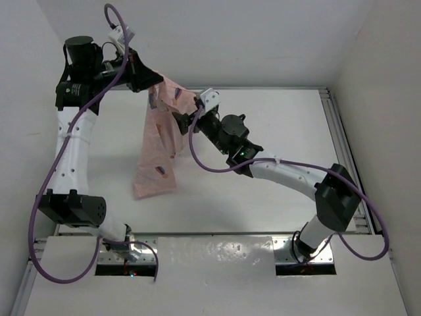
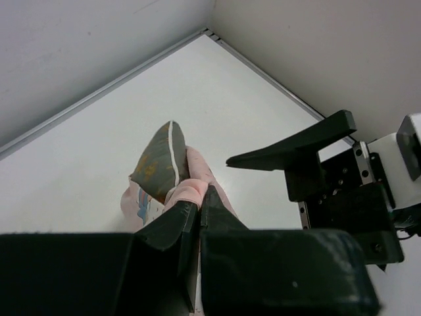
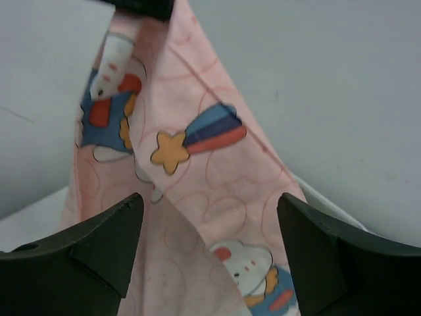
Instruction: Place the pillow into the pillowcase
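Left fingers (image 2: 172,227) are pinching shut on a fold of the pillowcase (image 2: 197,181), bottom centre of the left wrist frame. Just past them a corner of the pillow (image 2: 160,161) is poking out of the pink cloth, white piping showing; the rest is hidden, probably inside. Right fingers (image 3: 99,243) are standing open, holding nothing, with printed cloth filling the gap ahead.

From above, the left gripper (image 1: 146,78), upper left, is dangling the pillowcase, long axis running down-frame toward the table (image 1: 276,131). The right gripper (image 1: 185,118) is sitting just beside the upper part, the free arm nearest that exposed corner.
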